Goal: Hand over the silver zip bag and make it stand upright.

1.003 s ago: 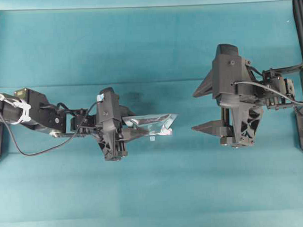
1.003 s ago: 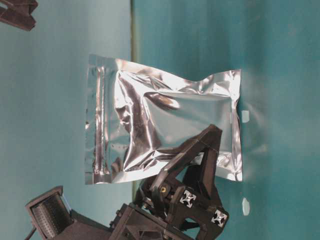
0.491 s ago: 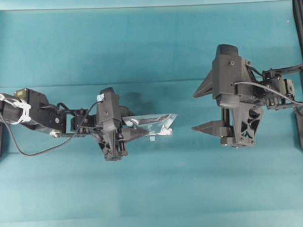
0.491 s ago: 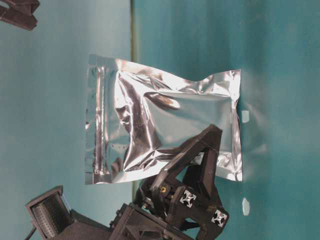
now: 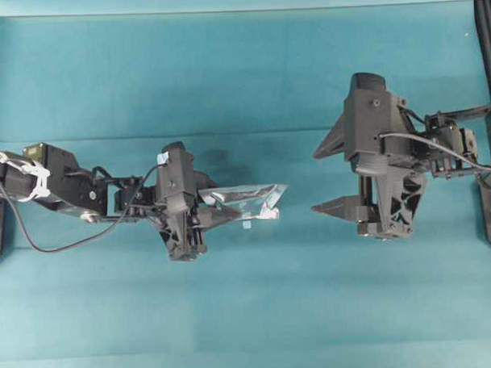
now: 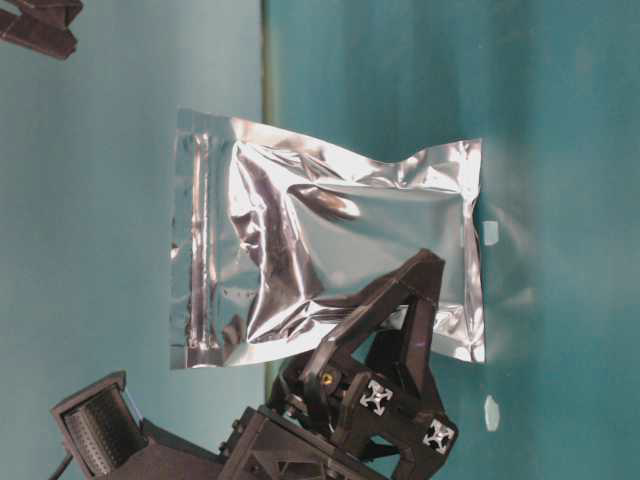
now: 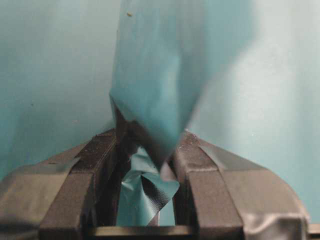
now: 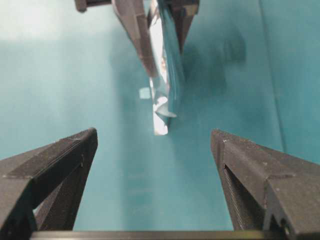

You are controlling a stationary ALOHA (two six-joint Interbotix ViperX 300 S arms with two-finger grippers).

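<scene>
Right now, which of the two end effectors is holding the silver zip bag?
The left end effector: its fingers are clamped on the silver zip bag. The right end effector faces it with its jaws spread wide and empty, apart from the bag.

Nothing changes across these moments. The left gripper (image 5: 200,218), left of centre in the overhead frame, sits exactly where it was, jaws pinched on the silver zip bag (image 5: 244,202), which shows the same creases and the same spot mid-frame. The right gripper (image 5: 330,177), at right, remains spread wide, no nearer the bag than before.
</scene>
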